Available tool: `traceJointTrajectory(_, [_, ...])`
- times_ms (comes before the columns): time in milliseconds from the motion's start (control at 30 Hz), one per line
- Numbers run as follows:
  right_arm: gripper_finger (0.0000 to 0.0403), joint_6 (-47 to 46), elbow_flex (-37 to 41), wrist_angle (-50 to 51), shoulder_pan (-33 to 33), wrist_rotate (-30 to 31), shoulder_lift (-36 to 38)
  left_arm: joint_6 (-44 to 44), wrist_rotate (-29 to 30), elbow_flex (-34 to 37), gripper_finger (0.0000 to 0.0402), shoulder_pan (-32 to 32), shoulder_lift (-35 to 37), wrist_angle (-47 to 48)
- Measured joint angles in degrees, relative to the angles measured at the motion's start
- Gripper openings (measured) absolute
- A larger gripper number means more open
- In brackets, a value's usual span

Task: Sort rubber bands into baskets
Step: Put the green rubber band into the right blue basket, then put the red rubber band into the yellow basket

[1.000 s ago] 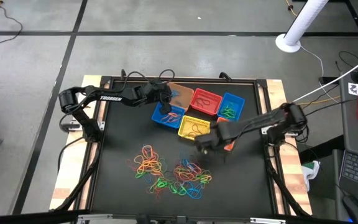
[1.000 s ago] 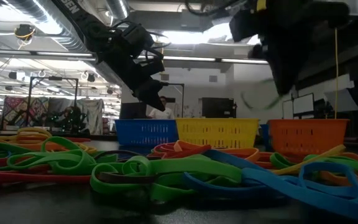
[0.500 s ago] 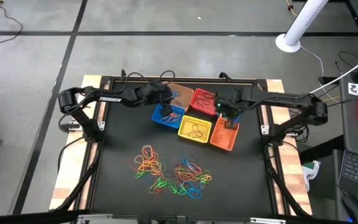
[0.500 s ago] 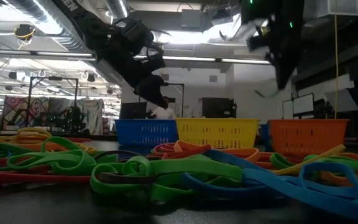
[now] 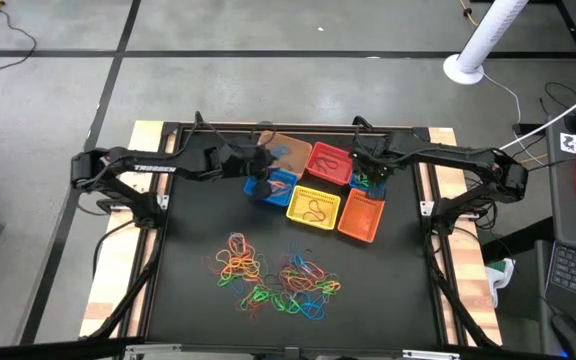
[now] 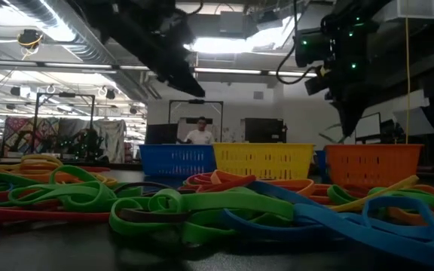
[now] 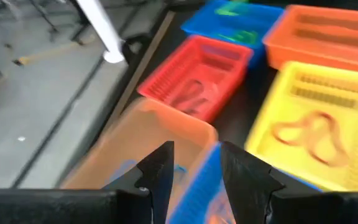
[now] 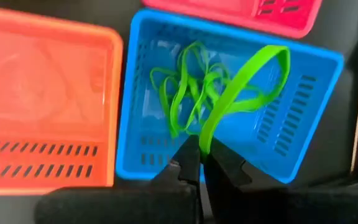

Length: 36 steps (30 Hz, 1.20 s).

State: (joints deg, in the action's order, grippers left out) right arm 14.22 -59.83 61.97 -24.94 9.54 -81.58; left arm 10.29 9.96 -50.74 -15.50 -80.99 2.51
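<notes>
1. My right hand (image 8: pixel 201 163) is over the blue perforated plastic basket at the right end of the back row (image 5: pixel 371 172), clenched on one green rubber band (image 8: pixel 238 84). The band arcs up from the fingertips, above the green bands already lying in that basket (image 8: pixel 185 93).
2. In the high view the same right hand (image 5: pixel 373 172) sits at the end of its arm, which reaches in from the desk's right edge.
3. My left hand (image 7: pixel 194 171) has its fingers apart with nothing between them. It is above the seam between the tan-orange plastic basket (image 7: pixel 143 140) and the second blue basket (image 5: pixel 270 186); the high view puts it at the left end of the basket cluster (image 5: pixel 258 165).
4. The red perforated basket (image 5: pixel 330 162) holds a reddish band, and the yellow perforated basket (image 5: pixel 314 206) holds an orange loop (image 7: pixel 309 132).
5. The bright orange basket (image 5: pixel 361 217) stands just right of the yellow one, in the front row.
6. The loose pile of thin red, orange, yellow, green and blue rubber bands (image 5: pixel 273 275) lies on the black desk (image 5: pixel 188 250), nearer the front edge and well apart from the baskets.
7. From desk level, the pile fills the foreground (image 6: pixel 202 207), with the blue, yellow and orange baskets lined up behind it.
</notes>
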Motion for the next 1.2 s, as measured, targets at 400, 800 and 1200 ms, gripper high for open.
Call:
traceJointTrajectory(400, [0.0054,-0.2,0.0,-3.6,-0.2,0.4,0.0,-15.0,-8.7,0.0,0.0129,11.6,4.9,21.1])
traceJointTrajectory(800, [0.0153,-0.5,0.0,-5.9,-0.2,0.4,0.0,-26.9,-9.9,0.0,0.0129,18.9,0.0,15.9])
traceJointTrajectory(1200, [0.0157,-0.6,0.0,-6.0,-0.2,-0.2,0.0,-32.0,-9.8,0.0,0.0129,24.2,-1.7,23.9])
